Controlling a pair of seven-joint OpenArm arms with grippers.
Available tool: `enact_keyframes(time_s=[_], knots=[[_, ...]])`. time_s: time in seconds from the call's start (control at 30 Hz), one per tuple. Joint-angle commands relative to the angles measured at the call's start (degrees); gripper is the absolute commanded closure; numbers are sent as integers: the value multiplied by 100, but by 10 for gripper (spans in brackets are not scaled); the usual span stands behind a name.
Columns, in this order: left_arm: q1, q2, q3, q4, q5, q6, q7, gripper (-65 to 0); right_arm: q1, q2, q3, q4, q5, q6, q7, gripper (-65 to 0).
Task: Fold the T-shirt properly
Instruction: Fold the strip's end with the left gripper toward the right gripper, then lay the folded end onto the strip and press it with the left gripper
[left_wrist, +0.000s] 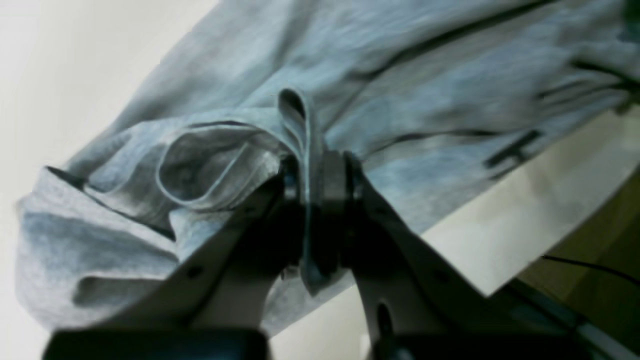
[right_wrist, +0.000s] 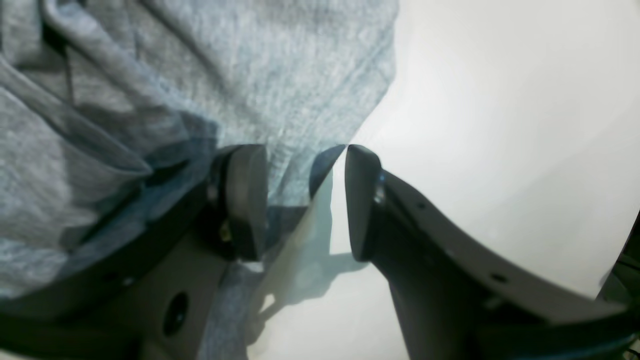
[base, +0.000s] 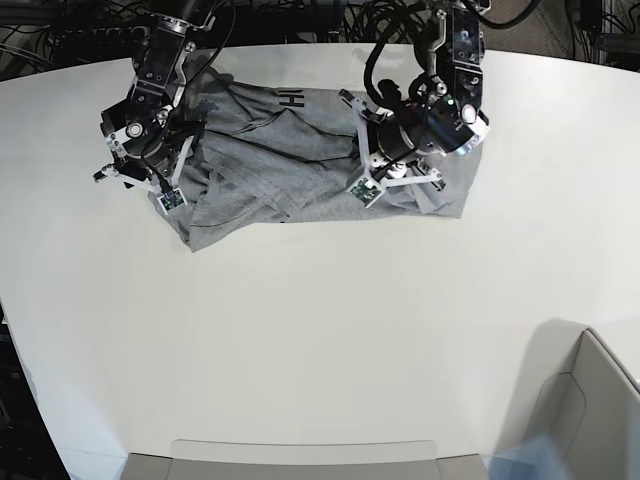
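Note:
The light grey T-shirt (base: 280, 160) lies crumpled at the far middle of the white table (base: 320, 320), with black lettering (base: 290, 98) showing near its back edge. In the left wrist view my left gripper (left_wrist: 320, 175) is shut on an upright fold of the T-shirt (left_wrist: 400, 75), and lettering (left_wrist: 515, 150) shows to the right. In the base view the left gripper (base: 390, 180) is over the shirt's right part. My right gripper (right_wrist: 305, 200) is open, its fingers straddling the edge of the T-shirt (right_wrist: 250, 75) at the shirt's left end (base: 150, 185).
A grey bin (base: 590, 400) stands at the front right corner and a grey tray edge (base: 300, 455) at the front. Dark cables (base: 300, 15) run behind the table. The table's edge (left_wrist: 500, 280) lies close to my left gripper.

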Motion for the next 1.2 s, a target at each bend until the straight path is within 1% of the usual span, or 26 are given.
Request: enact_keyframes(time_s=[0.0,0.1,0.2,0.27,0.37,0.4,0.43,0.57,0.7,0.8,0.9,1.0,1.07,1.17], knots=[[-63,15,73,74,-58,-8,-93,0,63,20,-10,70,19,89,31,-257],[-63,6,319,-14,-58,-8,-93,0,63,20,-18,70,19,89,31,-257],[-72,-12,345,-102,-58,-8,-93,0,63,20,-18,70,19,89,31,-257],[-63,-135,327,-85,-76,-8,-93,-87,63,20,-18,70,19,89,31,-257],[-54,-161,354,30,-102,-8,-93,-222,63,20,-18,70,19,89,31,-257],[-54,-161,371,91,-102,-8,-93,-254,63,20,-18,61,19,89,31,-257],[-54,-135,371,144,-111,-8,-93,-267,63,20,-18,61,19,89,31,-257],[-63,-20,371,153,-216,-8,-93,-237,63,29,-45,52,19,89,31,-257],[-63,-20,371,153,-709,-8,-93,-231,72,47,-45,-194,19,89,40,-257],[-63,-20,204,153,-805,-8,-93,-205,142,47,-18,-317,10,89,40,-257],[-80,-12,-604,153,-823,-8,-93,-169,142,56,-18,-334,19,89,40,-257],[-89,-12,-1422,162,-823,-8,-93,-181,142,56,-18,-334,19,89,40,-257],[-89,-12,-1730,162,-832,-8,-93,-204,142,56,-18,-334,19,89,40,-257],[-63,-12,-1782,162,-832,-8,-93,-244,142,56,-45,-334,19,89,40,-257]])
